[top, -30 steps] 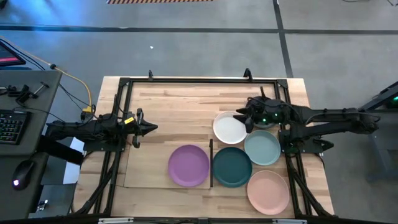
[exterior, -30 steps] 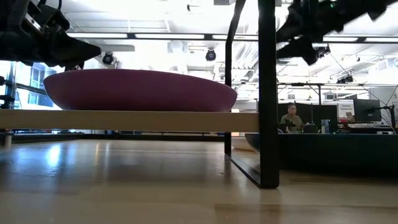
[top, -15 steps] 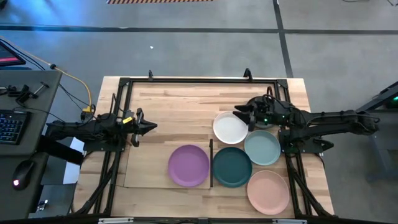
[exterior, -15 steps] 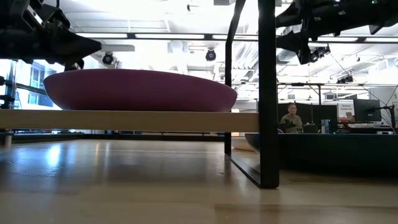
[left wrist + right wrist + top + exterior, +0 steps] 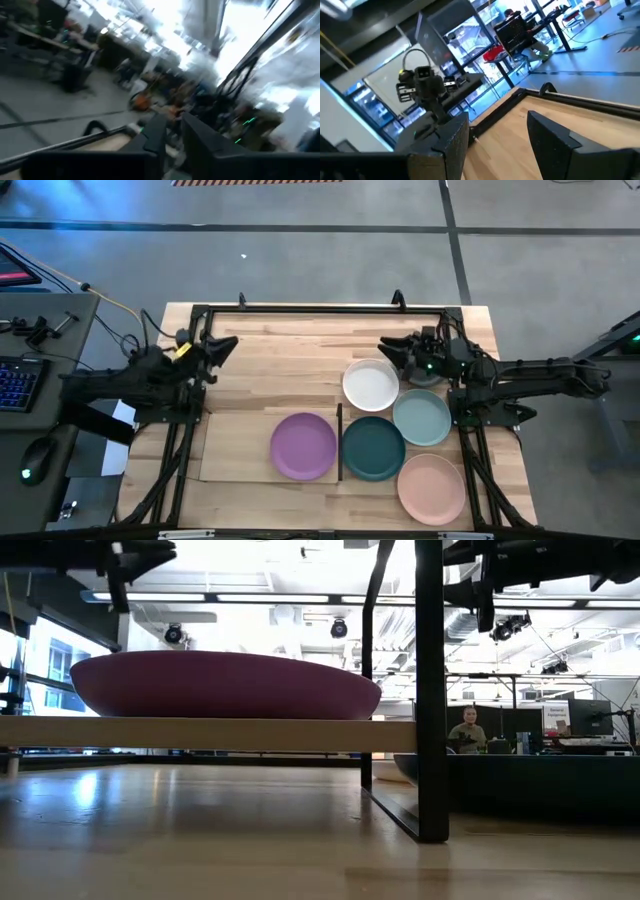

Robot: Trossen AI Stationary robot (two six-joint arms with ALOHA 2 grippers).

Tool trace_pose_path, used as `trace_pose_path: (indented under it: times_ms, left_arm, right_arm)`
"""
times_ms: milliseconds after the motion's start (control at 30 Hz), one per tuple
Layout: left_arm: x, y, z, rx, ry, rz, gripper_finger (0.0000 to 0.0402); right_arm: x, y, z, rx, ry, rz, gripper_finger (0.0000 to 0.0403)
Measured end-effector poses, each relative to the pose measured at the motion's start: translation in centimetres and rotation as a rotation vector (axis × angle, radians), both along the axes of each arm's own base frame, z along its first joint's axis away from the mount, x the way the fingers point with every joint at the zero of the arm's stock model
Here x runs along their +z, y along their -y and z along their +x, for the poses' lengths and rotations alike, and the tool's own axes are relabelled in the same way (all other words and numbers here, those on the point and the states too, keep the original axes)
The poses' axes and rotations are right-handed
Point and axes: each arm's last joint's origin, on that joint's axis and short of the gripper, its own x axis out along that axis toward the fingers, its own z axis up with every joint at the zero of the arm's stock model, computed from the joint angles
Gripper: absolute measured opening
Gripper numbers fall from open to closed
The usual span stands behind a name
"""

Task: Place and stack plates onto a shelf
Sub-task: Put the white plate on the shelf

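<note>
- The purple plate (image 5: 303,446) lies on the plywood shelf (image 5: 235,448), beside its dark-strip edge.
- White (image 5: 370,384), mint (image 5: 421,418), teal (image 5: 373,447) and pink (image 5: 431,486) plates cluster on the bench's right half.
- Right gripper (image 5: 388,351), fingers spread, hovers at the white plate's far edge.
- Left gripper (image 5: 226,345), fingers nearly together and empty, hangs near the bench's far-left corner.

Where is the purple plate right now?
High view: the purple plate lies on the shelf, left of its dark strip, with the dark teal plate just across it.
</note>
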Motion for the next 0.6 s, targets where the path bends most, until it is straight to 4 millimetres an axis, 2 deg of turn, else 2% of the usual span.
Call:
trace_pose_path:
  times_ms: [200, 333, 500, 600]
  left_arm:
    - [3.9, -0.9, 1.7, 0.097, -0.228, 0.036, 0.0120]
    - [5.6, -1.0, 2.3, 0.021, -0.221, 0.045, 0.0148]
    - [5.9, -0.7, 2.1, -0.103, -0.171, 0.017, 0.0158]
    - [5.7, -0.6, 1.9, -0.111, -0.177, -0.001, 0.0157]
  right_arm:
    - [0.0, 0.3, 0.0, -0.013, 0.011, 0.038, 0.0183]
    - [-0.1, 0.2, 0.0, 0.009, -0.008, 0.004, 0.0183]
    - [-0.3, 0.2, 0.0, 0.024, -0.040, 0.010, 0.0183]
    - [0.2, 0.3, 0.3, 0.022, -0.206, 0.097, 0.0183]
